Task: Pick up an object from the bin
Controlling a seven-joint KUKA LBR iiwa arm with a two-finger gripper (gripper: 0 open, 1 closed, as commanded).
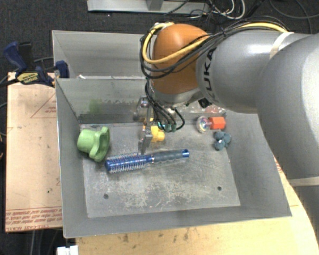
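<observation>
From above, the arm reaches in from the right, and under its orange wrist cover the gripper is low over the middle of the grey metal bin. Whether the pincer is open or closed, and whether it has hold of anything, cannot be told from this angle. Its tip is at or just above a blue hairbrush, which lies flat across the floor with its bristle end to the left. A small yellow piece sits just beside the gripper on the right. A green cup-like thing lies well off to the left, and an orange block and a small grey-blue piece lie to the right
</observation>
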